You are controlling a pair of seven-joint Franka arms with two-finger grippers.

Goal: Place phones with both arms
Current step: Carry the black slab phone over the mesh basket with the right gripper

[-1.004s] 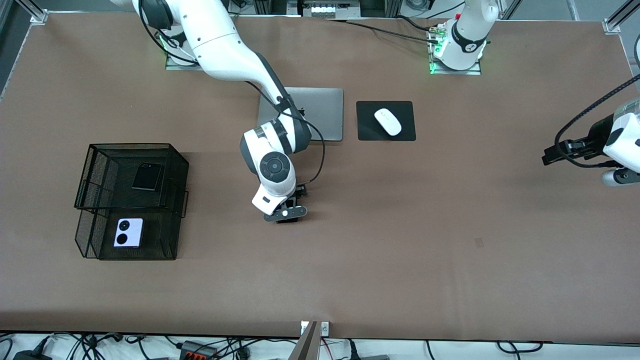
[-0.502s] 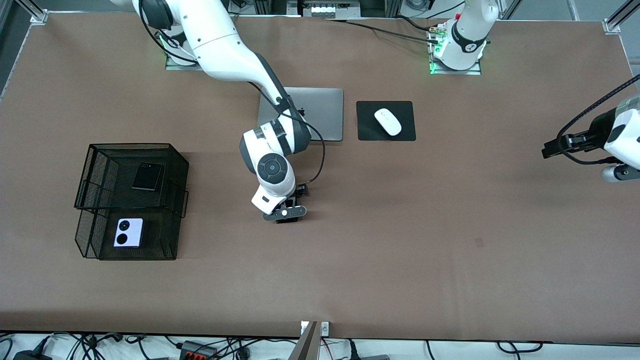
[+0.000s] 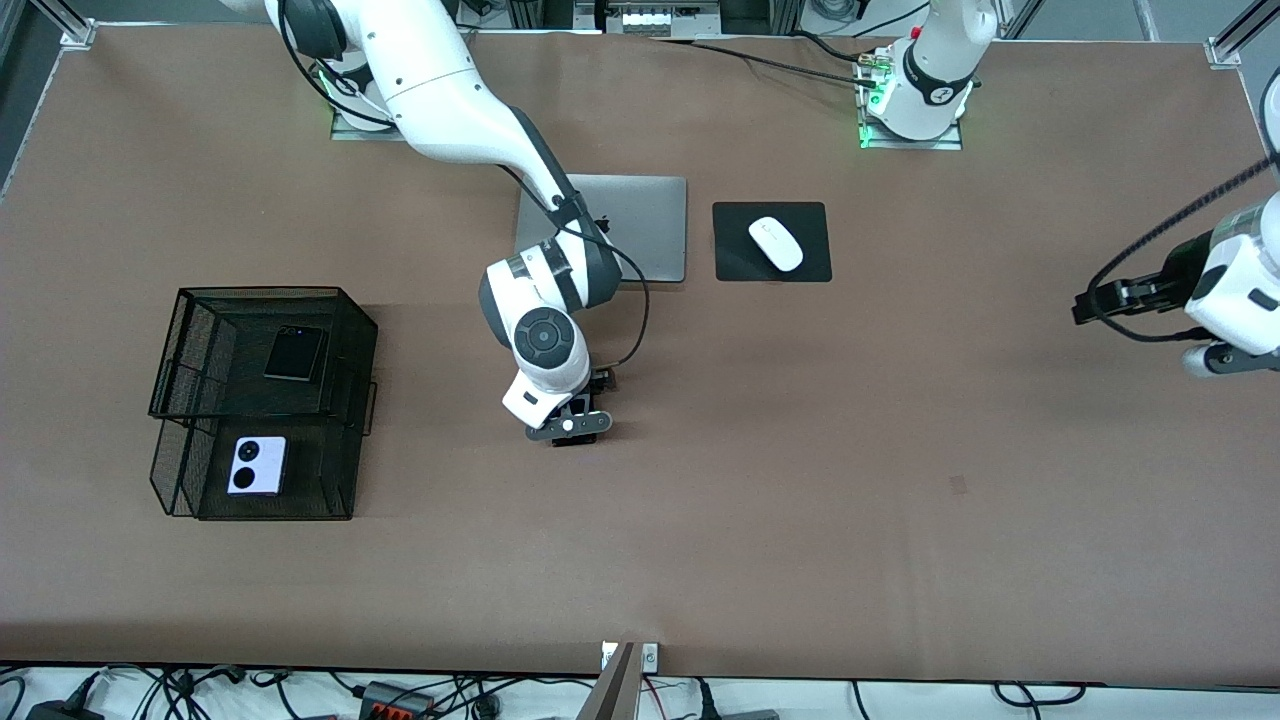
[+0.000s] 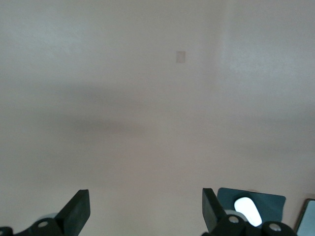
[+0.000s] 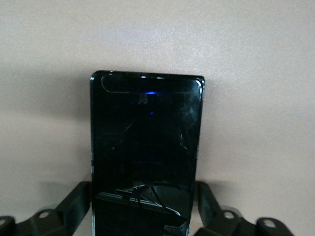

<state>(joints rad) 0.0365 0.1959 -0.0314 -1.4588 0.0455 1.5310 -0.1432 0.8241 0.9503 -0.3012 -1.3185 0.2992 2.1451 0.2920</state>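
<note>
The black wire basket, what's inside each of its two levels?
The wire basket holds a small black phone on its upper tier and a lilac-white phone with two black circles on the lower tier nearer the camera. The lower tier's part under the upper one is covered.

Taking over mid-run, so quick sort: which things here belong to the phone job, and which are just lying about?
Job:
long black phone between the right gripper fingers
small black phone in the mesh basket
lilac-white phone in the basket's lower tier
left gripper, open, waiting

Lying about:
laptop
white mouse
mouse pad

3 phones (image 3: 295,353), 1 basket (image 3: 345,300), 1 laptop (image 3: 650,225), 1 mouse (image 3: 776,243), 1 mousepad (image 3: 735,255).
</note>
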